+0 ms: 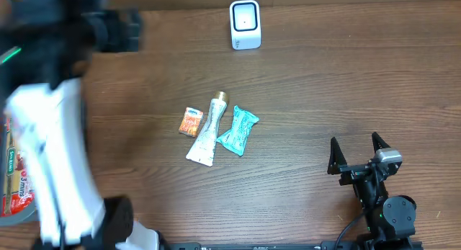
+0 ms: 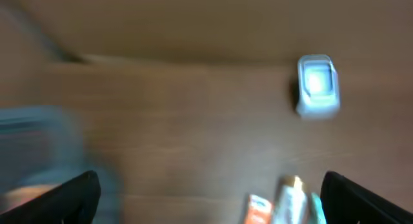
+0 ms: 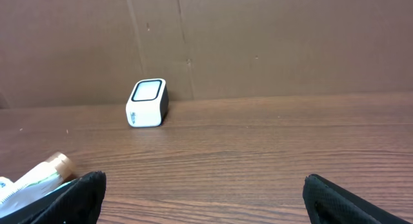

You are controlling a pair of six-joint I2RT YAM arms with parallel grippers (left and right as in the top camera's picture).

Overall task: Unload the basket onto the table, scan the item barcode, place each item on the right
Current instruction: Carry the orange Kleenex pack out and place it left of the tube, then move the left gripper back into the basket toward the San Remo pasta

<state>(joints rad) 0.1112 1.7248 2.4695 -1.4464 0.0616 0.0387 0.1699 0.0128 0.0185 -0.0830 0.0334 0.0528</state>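
Three items lie side by side mid-table: a small orange packet [image 1: 191, 122], a white tube with a gold cap [image 1: 207, 131] and a teal packet [image 1: 238, 130]. No barcode shows on any of them. The white scanner [image 1: 245, 24] stands at the table's far edge. My left gripper [image 2: 210, 201] is open and holds nothing; its view is blurred, with the scanner [image 2: 317, 85] ahead on the right and the tube [image 2: 292, 198] by its right finger. My right gripper [image 1: 358, 150] rests open and empty at the front right, facing the scanner [image 3: 147, 102].
The left arm [image 1: 57, 156] is a blurred white shape over the table's left side. Beneath it at the left edge sits a bin [image 1: 14, 178] holding packaged goods. Brown cardboard walls the back of the table [image 3: 258, 43].
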